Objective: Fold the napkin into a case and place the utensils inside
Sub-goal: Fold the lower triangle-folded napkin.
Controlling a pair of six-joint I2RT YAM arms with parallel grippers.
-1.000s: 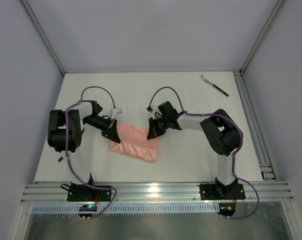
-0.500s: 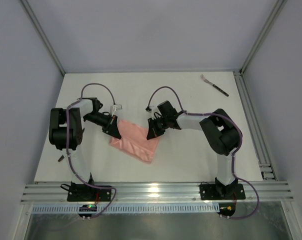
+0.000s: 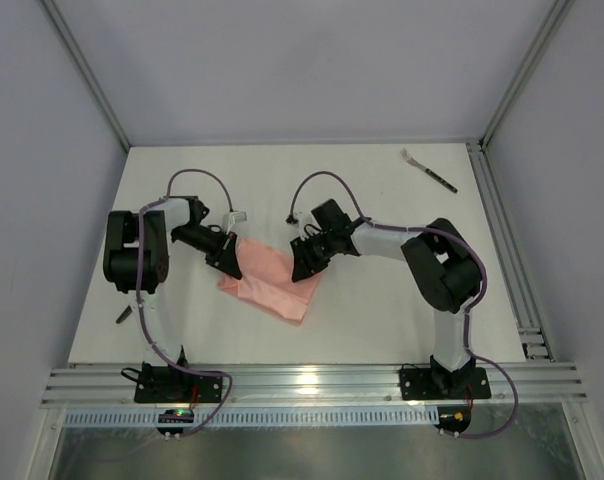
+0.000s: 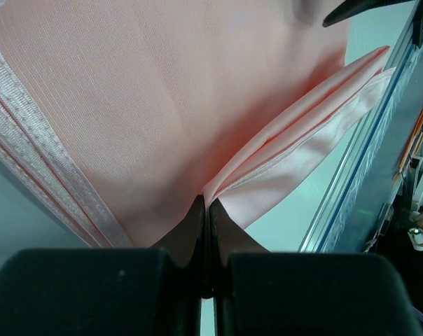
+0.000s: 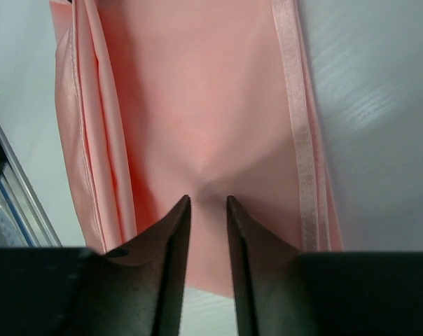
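Left gripper [image 4: 206, 203]: jaws together, clamped on a fold of the napkin [image 4: 148, 105] at its left edge. Right gripper [image 5: 206, 201]: jaws a little apart, tips at the cloth, which puckers between them; whether they touch it is unclear. Napkin lies part-folded in layers on the table [image 3: 382, 320], between the arms. Fork [image 3: 429, 170] lies well apart, far right. Step judged: folding, case not yet formed. Next move calls for a firm right-hand hold and a straight crease

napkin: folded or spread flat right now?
Folded: the napkin shows stacked layers and doubled hemmed edges in both wrist views.
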